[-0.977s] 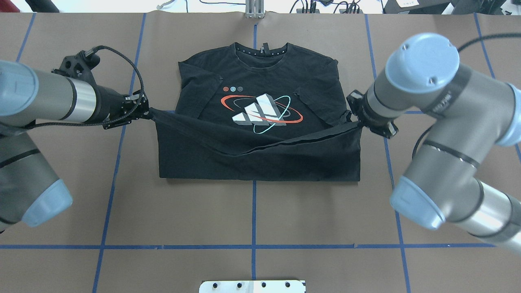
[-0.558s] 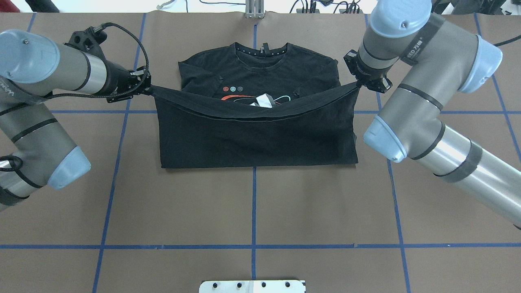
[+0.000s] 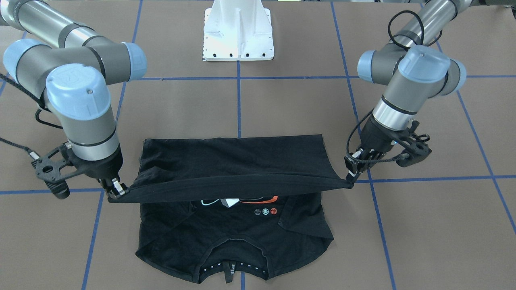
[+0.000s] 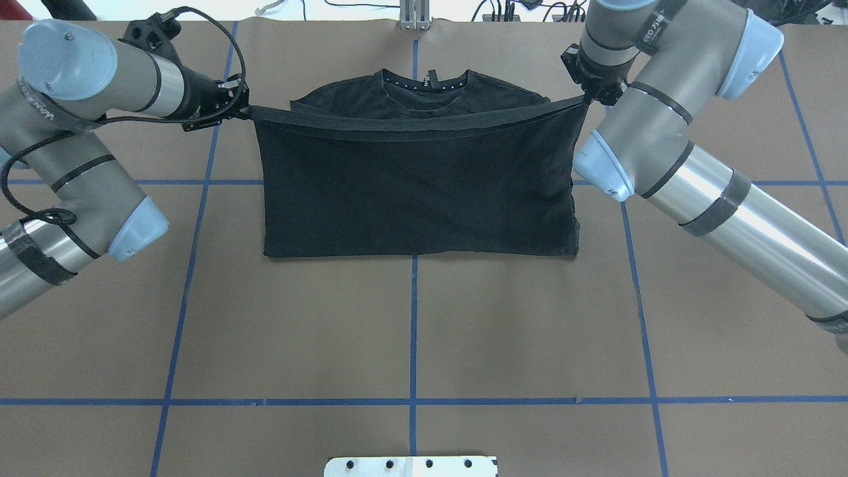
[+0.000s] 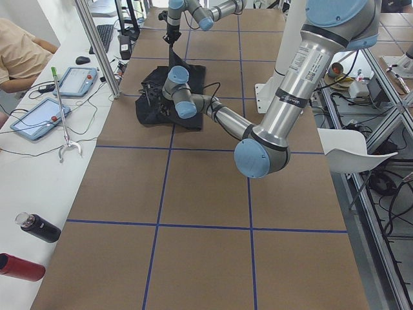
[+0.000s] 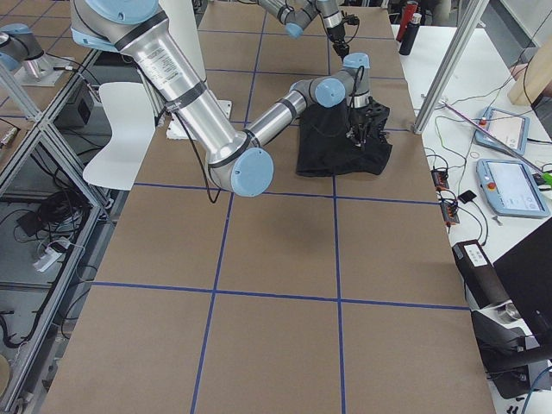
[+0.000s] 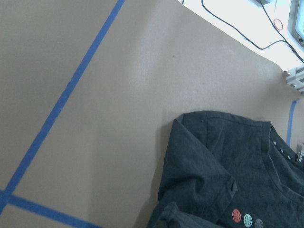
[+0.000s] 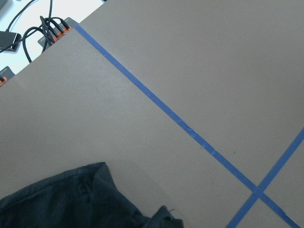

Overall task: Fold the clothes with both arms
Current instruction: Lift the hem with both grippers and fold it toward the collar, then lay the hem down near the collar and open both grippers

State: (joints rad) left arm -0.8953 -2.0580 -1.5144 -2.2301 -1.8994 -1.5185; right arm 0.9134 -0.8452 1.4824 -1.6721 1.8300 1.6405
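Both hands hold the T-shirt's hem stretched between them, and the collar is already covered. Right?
Not quite. The left hand and right hand do hold the T-shirt hem stretched between them, but the collar is uncovered, showing beyond the hem in the overhead exterior view.

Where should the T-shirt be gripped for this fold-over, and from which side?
Grip the T-shirt at its two hem corners, each from its outer side, as the left gripper and right gripper do now, jaws shut. The hem spans nearly straight between them, and the folded half is still held up off the table.
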